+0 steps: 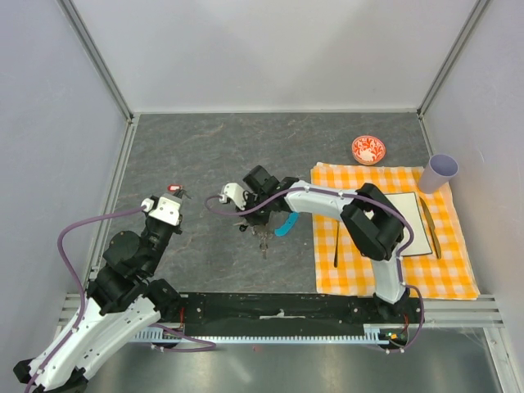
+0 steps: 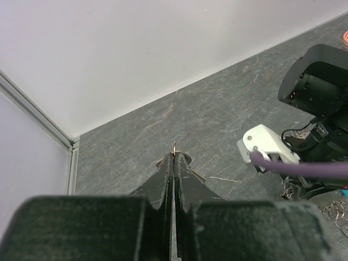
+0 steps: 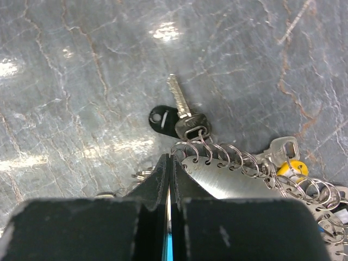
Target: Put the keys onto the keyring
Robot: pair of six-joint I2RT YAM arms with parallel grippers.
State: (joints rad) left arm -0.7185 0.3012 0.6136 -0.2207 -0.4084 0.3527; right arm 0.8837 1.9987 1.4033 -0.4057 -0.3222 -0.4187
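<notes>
Right gripper [image 3: 170,159] jaws pressed together over keyring [image 3: 228,157], mid-table toward near edge; can't tell if gripping it. Left gripper [image 2: 174,155] closed, thin sliver at tip, maybe key. Black key [image 3: 182,111] looks threaded. I'd steady ring, feed slowly.

Top: high at the near edge, looked down over the whole bench [image 1: 205,155].
Left wrist: close behind the left tool [image 2: 174,156], faced low across the bench to the far wall [image 2: 109,54].
Right wrist: behind the right tool [image 3: 169,159], aimed steeply down, very near.
Shared: right arm [image 2: 318,87] appeared in top and left wrist.
</notes>
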